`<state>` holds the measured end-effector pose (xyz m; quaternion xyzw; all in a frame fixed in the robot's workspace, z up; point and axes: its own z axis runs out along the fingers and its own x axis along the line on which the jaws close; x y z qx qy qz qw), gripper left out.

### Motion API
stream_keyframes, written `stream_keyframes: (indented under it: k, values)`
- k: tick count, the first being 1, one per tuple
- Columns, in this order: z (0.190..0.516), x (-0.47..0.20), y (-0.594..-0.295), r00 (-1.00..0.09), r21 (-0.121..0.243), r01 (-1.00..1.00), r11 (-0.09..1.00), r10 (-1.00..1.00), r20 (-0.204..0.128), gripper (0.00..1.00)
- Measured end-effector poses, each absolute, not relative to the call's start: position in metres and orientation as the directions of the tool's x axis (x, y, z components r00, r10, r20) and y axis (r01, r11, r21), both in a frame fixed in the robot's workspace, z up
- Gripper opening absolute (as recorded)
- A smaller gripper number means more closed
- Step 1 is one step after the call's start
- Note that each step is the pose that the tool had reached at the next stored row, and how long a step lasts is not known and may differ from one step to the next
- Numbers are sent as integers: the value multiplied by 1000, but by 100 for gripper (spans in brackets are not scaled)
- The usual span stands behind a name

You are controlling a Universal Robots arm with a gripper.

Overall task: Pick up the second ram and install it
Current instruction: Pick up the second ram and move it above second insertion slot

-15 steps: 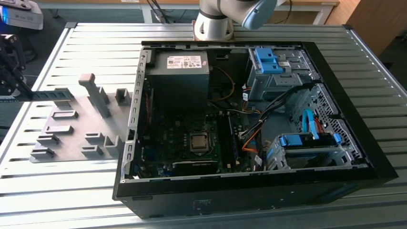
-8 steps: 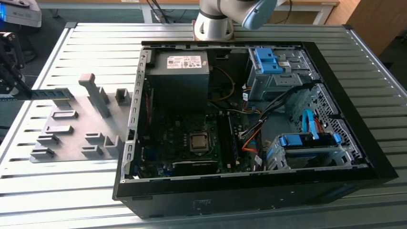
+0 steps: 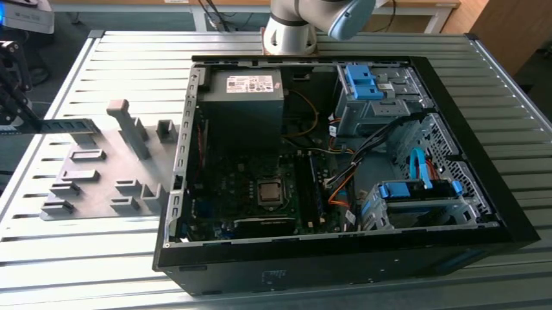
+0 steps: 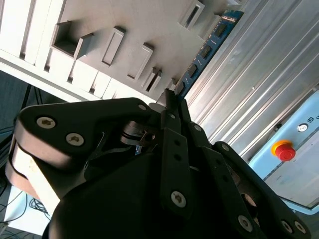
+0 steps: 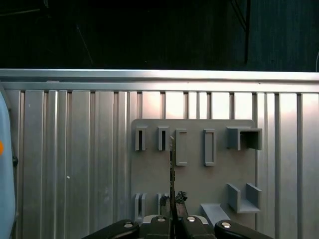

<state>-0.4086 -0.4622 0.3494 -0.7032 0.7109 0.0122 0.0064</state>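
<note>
The second ram (image 3: 53,125) is gripped by one end in the closed end effector (image 4: 171,99), at the left edge of the exterior view, above the grey holder plate (image 3: 99,177). Its long axis is directed straight out from the fingertips, apparently level, toward the open computer case (image 3: 345,258), which is well apart.

**Gripper pinched shut, hanging off to one side**

In the exterior view the arm (image 3: 289,29) stands as a pale upright column at the top middle, with a blue-grey joint cap (image 3: 350,16) just beside it. The black gripper (image 3: 22,115) hangs at the exterior view's left edge, well apart from that column. In both wrist views its dark, bolted linkage fingers (image 4: 174,144) converge to a narrow tip. The jaws are drawn together, with only the thin second ram (image 4: 204,50) pinched edge-on between them.
</note>
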Motion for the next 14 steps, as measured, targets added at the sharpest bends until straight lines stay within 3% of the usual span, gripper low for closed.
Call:
stream_keyframes:
  k: [14]
  values:
    - [356, -409, -462, -11, 8, -1000, 11, -1000, -26, 14]
